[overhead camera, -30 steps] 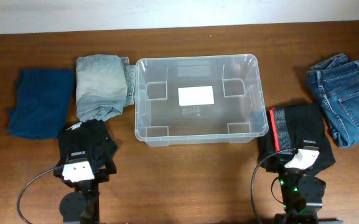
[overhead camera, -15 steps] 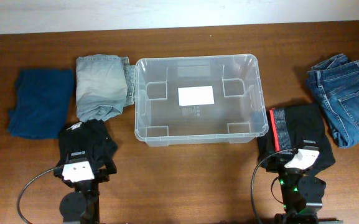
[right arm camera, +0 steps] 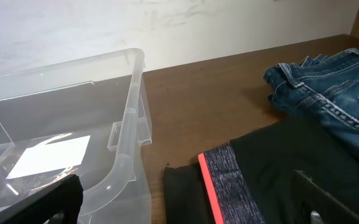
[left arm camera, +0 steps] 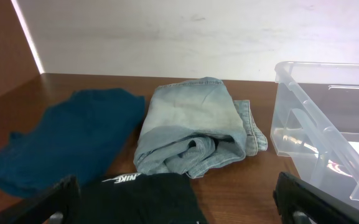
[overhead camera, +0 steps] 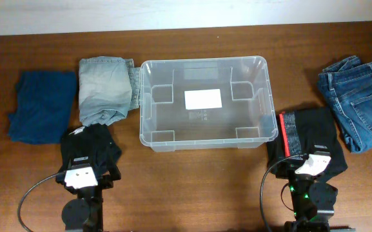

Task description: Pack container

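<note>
The clear plastic container (overhead camera: 144, 96) sits mid-table, empty, with a white label on its base; it also shows in the left wrist view (left arm camera: 303, 99) and the right wrist view (right arm camera: 126, 112). Folded light-blue jeans (overhead camera: 103, 90) lie against its left side. A teal cloth (overhead camera: 40, 106) lies far left. A black Nike garment (overhead camera: 89, 149) lies under my left gripper (left arm camera: 179, 208), which is open. Black shorts with a red-and-grey waistband (overhead camera: 308, 132) lie under my right gripper (right arm camera: 195, 202), also open. Dark-blue jeans (overhead camera: 356, 96) lie at the far right.
The brown wooden table (overhead camera: 205, 187) ends at a white wall along the back. Both arms reach in over the front edge, with cables looping beside them.
</note>
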Motion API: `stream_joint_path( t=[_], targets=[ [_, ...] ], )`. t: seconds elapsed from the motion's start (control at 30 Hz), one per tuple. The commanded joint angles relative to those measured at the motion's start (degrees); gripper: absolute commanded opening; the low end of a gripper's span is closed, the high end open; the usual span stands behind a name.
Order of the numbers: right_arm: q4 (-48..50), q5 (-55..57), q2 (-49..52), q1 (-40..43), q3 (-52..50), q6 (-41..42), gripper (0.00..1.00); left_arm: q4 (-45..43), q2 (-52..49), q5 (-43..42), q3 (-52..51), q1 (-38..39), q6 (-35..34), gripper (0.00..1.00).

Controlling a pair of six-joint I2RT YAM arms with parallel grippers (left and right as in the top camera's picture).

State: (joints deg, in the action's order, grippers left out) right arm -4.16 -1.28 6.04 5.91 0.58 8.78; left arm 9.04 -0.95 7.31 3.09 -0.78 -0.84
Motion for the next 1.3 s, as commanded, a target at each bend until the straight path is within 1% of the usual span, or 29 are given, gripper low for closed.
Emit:
stream_joint_path(
  t=[0.0,0.23,0.33,0.43,0.53,0.67,0.77,0.9,1.0,1.13,1.27],
  targets=[
    [-0.35,0.5,-0.44,-0.37,-0.26,-0.2,0.99,-0.46,0.55,-0.35,-0.44,-0.15,0.92,0.99],
    [-0.35,0.5,-0.44,-0.37,-0.26,-0.2,0.99,-1.53,0.55,-1.81,-0.44,-0.13,0.87,0.99],
    [-0.35,0.5,-0.44,-0.37,-0.26,-0.2,0.99,-3.98,0.55,-2.45,-0.24,-0.13,0.9,0.99],
    [-0.35,0.5,-0.44,-0.37,-0.26,-0.2,0.99,-7.28,0.55,-5.07,1.25,-0.13,0.87,0.99],
    [-0.35,0.5,-0.44,-0.37,-0.26,-0.2,0.99,-7.48,-0.39,-6.75,5.46,-0.13,0.87,0.99],
    [-0.35,0.5,-0.44,-0.37,-0.26,-0.2,0.99,-3.19,-6.19,-6.49,13.6,-0.15,1.55,0.99],
    [-0.35,0.5,-0.44,-0.37,-0.26,-0.2,0.99,-0.09,-14.12,-6.54,20.74,-0.15,5.73,0.99],
    [-0.35,0.5,-0.44,-0.37,-0.26,-0.2,0.99,4.07,-28.22,-6.58,30.93,-0.15,5.75,0.99],
    [-0.35,0.5,-0.44,-0.37,-0.26,-0.2,0.99,8.24,-40.81,-9.25,40.37,-0.15,6.58,0.99],
    [-0.35,0.5,-0.44,-0.37,-0.26,-0.2,0.99,18.62,-57.33,-13.42,56.52,-0.57,9.01,0.99],
    [-0.35,0.5,-0.44,-0.37,-0.26,-0.2,0.98,34.51,-74.69,-18.51,78.97,-3.65,9.99,0.99]
  ],
)
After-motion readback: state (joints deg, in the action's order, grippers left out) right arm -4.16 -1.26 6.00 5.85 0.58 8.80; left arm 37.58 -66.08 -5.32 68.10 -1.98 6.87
